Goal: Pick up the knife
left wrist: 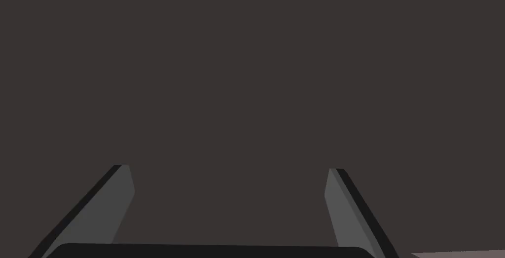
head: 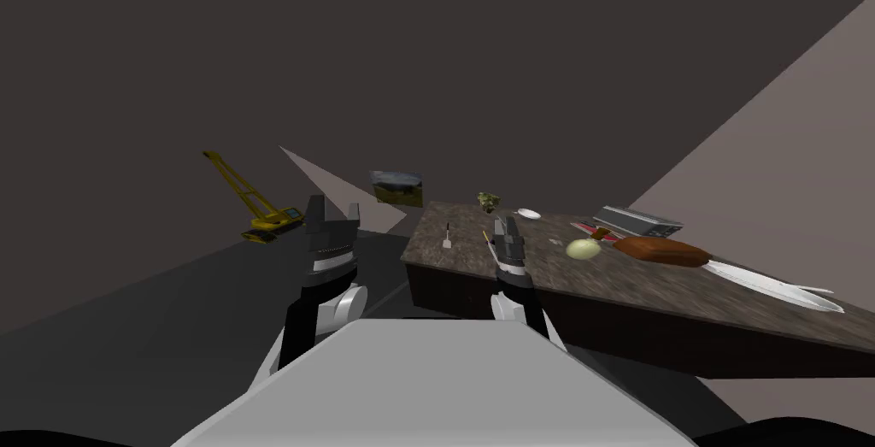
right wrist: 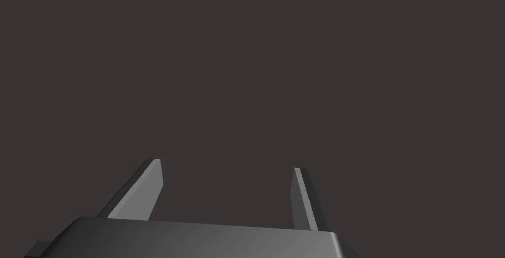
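- The knife (head: 742, 279) lies flat on the dark stone-patterned tabletop (head: 547, 284), toward its right-hand end. Its brown handle (head: 662, 250) points in toward the middle of the table and its long pale blade (head: 773, 290) runs out toward the near right edge.
- Lying this way, the handle is the end farther from the robot, but I judge it the natural place to grip (the blade is thin and tapering, a poor hold for two flat fingers).
- Just beside the handle sits a round yellow-green vegetable (head: 584, 249). A grey box-like appliance (head: 641, 221) stands behind them, so an approach to the handle has close neighbours on that side.
- Farther along the table are a small white dish (head: 529, 213) and a small white utensil (head: 447, 242), both well apart from the knife.
- The right gripper (head: 506, 225) hovers over the table's near edge, well short of the knife. Its fingers (right wrist: 148, 191) stand apart with nothing between them and touch nothing.
- The left gripper (head: 334, 208) is held up off the table's left end, its fingers (left wrist: 116, 196) spread wide and empty.
- The reach has not begun: the right arm is the nearer one, and it needs to travel right along the table, then descend over the handle.
- A yellow toy crane (head: 256, 202) sits on the floor beyond the left arm.
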Available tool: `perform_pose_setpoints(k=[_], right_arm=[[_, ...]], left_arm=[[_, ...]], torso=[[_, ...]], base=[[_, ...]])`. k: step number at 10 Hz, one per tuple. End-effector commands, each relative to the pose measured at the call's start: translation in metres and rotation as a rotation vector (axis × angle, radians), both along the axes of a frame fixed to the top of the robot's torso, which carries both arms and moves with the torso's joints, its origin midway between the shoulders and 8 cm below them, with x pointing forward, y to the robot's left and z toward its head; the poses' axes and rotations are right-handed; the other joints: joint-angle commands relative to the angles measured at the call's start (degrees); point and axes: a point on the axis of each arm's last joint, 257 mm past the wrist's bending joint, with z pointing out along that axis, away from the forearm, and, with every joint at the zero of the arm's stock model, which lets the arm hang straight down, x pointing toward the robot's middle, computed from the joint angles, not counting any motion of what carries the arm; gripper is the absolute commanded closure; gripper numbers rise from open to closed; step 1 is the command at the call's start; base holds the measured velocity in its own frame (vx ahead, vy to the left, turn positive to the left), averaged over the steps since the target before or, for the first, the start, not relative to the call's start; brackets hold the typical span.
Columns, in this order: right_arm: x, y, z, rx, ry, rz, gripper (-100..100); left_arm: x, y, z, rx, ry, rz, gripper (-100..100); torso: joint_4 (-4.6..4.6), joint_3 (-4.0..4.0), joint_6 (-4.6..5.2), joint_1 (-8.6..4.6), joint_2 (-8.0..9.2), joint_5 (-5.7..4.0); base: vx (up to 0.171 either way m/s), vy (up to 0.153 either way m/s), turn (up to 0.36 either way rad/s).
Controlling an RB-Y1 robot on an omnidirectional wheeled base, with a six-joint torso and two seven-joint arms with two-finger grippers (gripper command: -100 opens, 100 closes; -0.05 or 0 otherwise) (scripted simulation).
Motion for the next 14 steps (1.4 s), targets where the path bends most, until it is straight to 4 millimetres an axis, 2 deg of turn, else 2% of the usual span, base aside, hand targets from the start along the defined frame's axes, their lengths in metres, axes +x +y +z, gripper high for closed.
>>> perform_pose_setpoints(k=[1, 4, 7, 8, 10, 11, 13, 14], right_arm=[[-0.003, 0.001, -0.007, -0.085, 0.024, -0.023, -100], [-0.011, -0.002, -0.024, -0.253, 0.075, -0.088, -100], [-0.022, -0.007, -0.052, -0.474, 0.149, -0.168, -100], [-0.022, -0.007, -0.052, -0.480, 0.149, -0.173, -100], [-0.031, -0.012, -0.075, -0.651, 0.204, -0.223, -100], [-0.032, -0.013, -0.076, -0.660, 0.207, -0.230, -100], [-0.042, -0.019, -0.099, -0.839, 0.255, -0.267, -100], [-0.045, -0.020, -0.104, -0.857, 0.269, -0.278, -100]], left_arm=[[0.000, 0.000, 0.000, 0.000, 0.000, 0.000, 0], [0.000, 0.000, 0.000, 0.000, 0.000, 0.000, 0], [0.000, 0.000, 0.000, 0.000, 0.000, 0.000, 0], [0.000, 0.000, 0.000, 0.000, 0.000, 0.000, 0], [0.000, 0.000, 0.000, 0.000, 0.000, 0.000, 0], [0.000, 0.000, 0.000, 0.000, 0.000, 0.000, 0], [0.000, 0.000, 0.000, 0.000, 0.000, 0.000, 0], [0.000, 0.000, 0.000, 0.000, 0.000, 0.000, 0]], torso=[[0.00, 0.00, 0.00, 0.00, 0.00, 0.00], [0.09, 0.24, 0.00, -0.21, 0.42, -0.04], [0.10, 0.26, -0.01, -0.21, 0.45, -0.05], [0.11, 0.28, -0.01, -0.23, 0.47, -0.05], [0.08, 0.18, -0.01, -0.24, 0.31, -0.05], [0.09, 0.23, -0.03, -0.25, 0.39, -0.05], [0.08, 0.19, -0.01, -0.29, 0.31, -0.06], [0.09, 0.23, -0.03, -0.33, 0.40, -0.07]], base=[[-0.046, -0.020, 0.123], [-0.107, -0.048, 0.170], [-0.110, -0.046, 0.246], [-0.081, -0.052, 0.085], [-0.092, -0.043, 0.281], [-0.091, -0.041, 0.121], [-0.100, -0.052, 0.282], [-0.095, -0.047, 0.164]])
